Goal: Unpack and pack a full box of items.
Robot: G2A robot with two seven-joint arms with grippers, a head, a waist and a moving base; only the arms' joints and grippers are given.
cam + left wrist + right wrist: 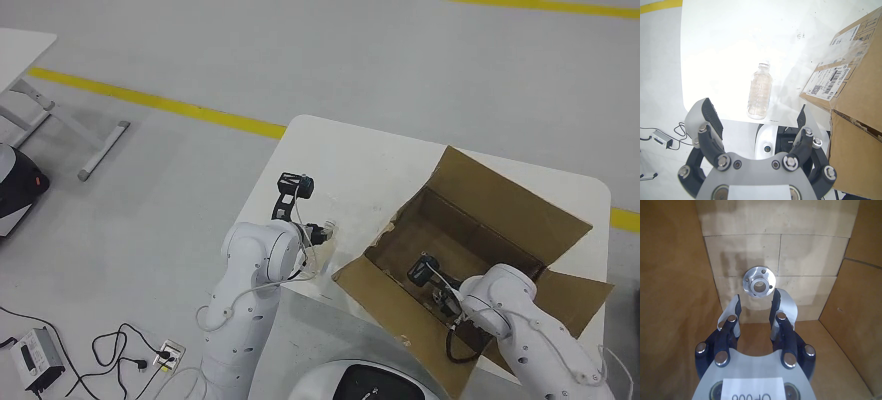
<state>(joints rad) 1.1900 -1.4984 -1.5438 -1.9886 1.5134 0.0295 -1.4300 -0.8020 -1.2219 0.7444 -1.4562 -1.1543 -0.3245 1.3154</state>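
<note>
Sitting open on the white table [350, 165], your cardboard box [510, 205] had its flaps splayed, and on its floor lay a metal flange [759, 284], hub up. Your right gripper [757, 293] hung inside the box over the flange, jaws apart, gripping nothing. Beside the box a clear plastic bottle [759, 92] lay on its side near the table's edge; your left gripper [754, 106] was above it, spread wide and empty. Around the table you had grey floor with a yellow line [150, 100] and cables with a small power box [35, 355]. You could not tell whether the right jaws touched the flange; the box's outer wall ran out of the left wrist view.
</note>
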